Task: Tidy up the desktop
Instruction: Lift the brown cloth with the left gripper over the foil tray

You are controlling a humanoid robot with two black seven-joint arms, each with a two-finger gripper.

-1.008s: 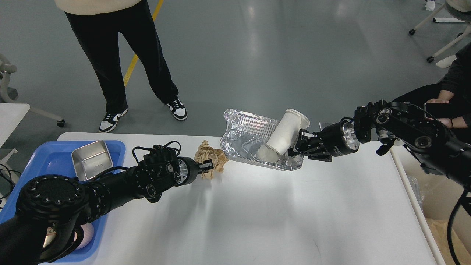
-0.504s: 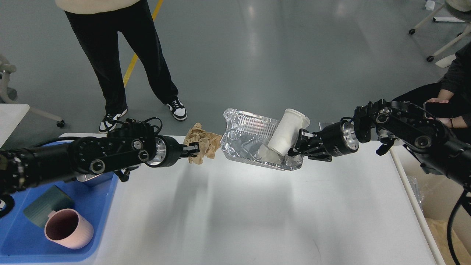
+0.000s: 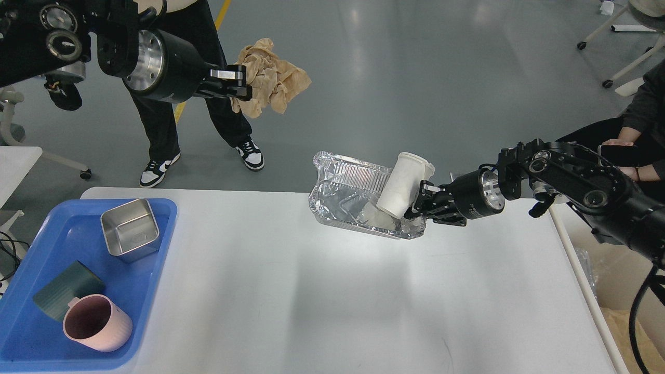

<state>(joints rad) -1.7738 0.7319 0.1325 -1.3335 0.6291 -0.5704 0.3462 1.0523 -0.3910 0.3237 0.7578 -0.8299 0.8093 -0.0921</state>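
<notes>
The white desktop [image 3: 332,301] fills the lower view. My left gripper [image 3: 240,83] is raised high at the upper left and is shut on a crumpled brown paper [image 3: 270,78], well above the desktop. My right gripper [image 3: 420,208] comes in from the right and is shut on the near right rim of a crumpled foil tray [image 3: 348,202], held tilted a little above the desktop. A white paper cup [image 3: 401,184] leans inside the foil tray against its right side.
A blue plastic tray [image 3: 31,332] at the left holds a steel square container [image 3: 130,229], a dark green cup [image 3: 65,288] and a pink cup [image 3: 96,323]. A person [image 3: 166,124] stands behind the table. A seated person [image 3: 641,114] is at the right. A bin [image 3: 623,291] stands beside the right edge.
My left gripper has risen steeply from the desktop's far edge to the upper left, carrying the brown paper. The right gripper with the foil tray has barely moved.
</notes>
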